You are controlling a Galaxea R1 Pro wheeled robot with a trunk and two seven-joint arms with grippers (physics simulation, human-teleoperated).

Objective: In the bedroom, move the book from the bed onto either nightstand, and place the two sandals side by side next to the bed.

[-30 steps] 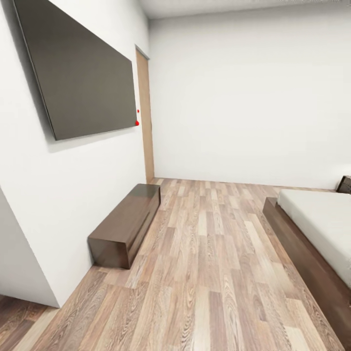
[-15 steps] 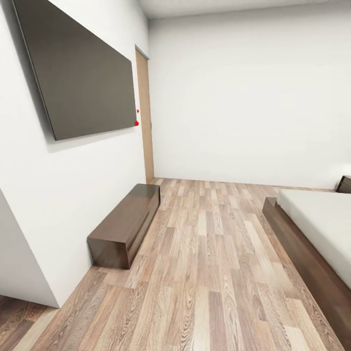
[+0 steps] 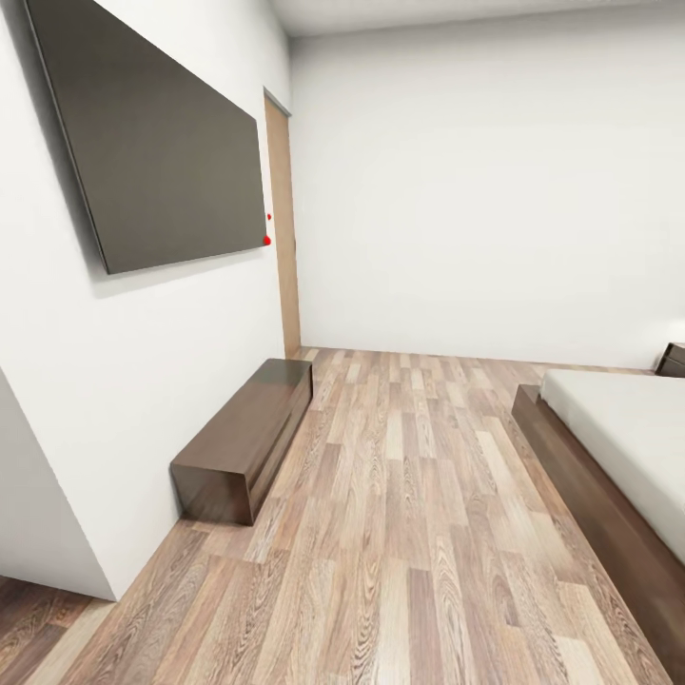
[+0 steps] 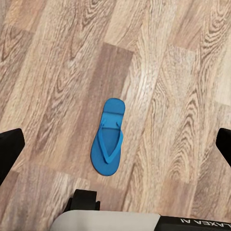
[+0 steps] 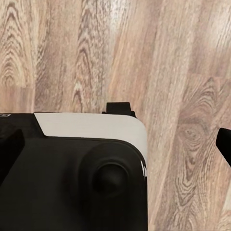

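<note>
In the left wrist view, black fingertips of the left tool (image 4: 115, 147) edge both sides of the frame above a pale grey body panel with a black knob and white lettering, while in the right wrist view the right tool (image 5: 115, 144) shows black fingertips, a glossy black domed housing and a white panel.

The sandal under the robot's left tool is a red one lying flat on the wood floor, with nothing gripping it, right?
Not quite: the sandal is bright blue, not red, as the left wrist view shows. The rest stands: it lies flat on the wood-plank floor, and the left tool hangs open above it, its fingertips well apart at either side and not touching it.
</note>
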